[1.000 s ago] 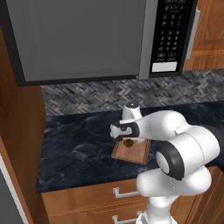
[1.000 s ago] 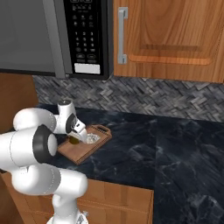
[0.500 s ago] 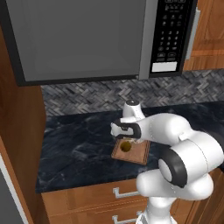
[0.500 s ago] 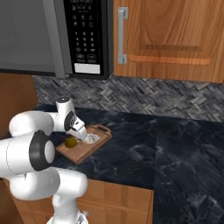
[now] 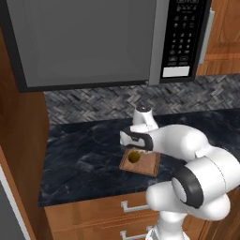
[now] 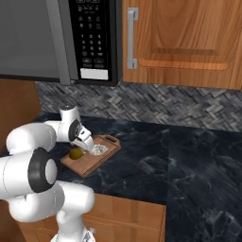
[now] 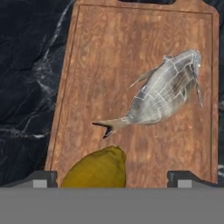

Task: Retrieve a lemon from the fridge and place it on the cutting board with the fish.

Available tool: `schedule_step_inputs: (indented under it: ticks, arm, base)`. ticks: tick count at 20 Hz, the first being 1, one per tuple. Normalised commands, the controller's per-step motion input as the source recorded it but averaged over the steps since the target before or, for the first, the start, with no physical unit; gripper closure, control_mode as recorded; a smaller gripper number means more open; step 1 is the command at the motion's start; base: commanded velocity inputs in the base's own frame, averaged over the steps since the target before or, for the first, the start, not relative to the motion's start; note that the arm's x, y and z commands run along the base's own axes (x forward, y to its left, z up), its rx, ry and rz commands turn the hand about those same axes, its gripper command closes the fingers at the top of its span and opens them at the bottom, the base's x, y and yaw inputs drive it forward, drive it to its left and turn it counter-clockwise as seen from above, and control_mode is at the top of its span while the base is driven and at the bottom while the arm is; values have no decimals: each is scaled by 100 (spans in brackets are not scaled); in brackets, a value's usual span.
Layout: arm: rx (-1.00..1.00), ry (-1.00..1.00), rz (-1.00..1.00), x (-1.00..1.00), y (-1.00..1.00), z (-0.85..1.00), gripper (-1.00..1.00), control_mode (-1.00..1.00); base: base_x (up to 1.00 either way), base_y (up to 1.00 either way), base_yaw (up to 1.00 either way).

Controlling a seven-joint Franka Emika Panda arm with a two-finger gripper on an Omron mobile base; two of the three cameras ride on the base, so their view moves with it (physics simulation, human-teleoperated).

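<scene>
Light is even and soft, as rendered scenes are, with no glare. The microwave [image 5: 108, 42] casts no distinct shadow on the backsplash beneath it; the dark counter [image 6: 179, 160] below stays readable. Under the fish [image 7: 164, 94] lies no visible shadow. Both base views look slightly soft, perhaps from low resolution.

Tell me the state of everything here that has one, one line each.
lemon: resting on the board, free of the fingers.
fish: lying flat on the board, apart from the lemon.
cutting board: flat on the counter.
end effector: open, above the lemon.
microwave: door closed.
</scene>
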Motion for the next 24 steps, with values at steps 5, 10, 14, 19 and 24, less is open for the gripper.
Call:
schedule_step_inputs:
  ticks: [5,10,14,19,24]
  arm:
    - [-2,0,0,-30,0,39,-100,-100]
    - [-2,0,0,-58,0,41,-100,-100]
    - [0,0,0,-83,-1,27,-100,-100]
    - [0,0,0,-100,-21,20,-100,-100]
    - [0,0,-1,-86,-79,4,-100,-100]
  base:
    - [0,0,0]
    - [0,0,0]
    - [0,0,0]
    - [0,0,0]
    - [0,0,0]
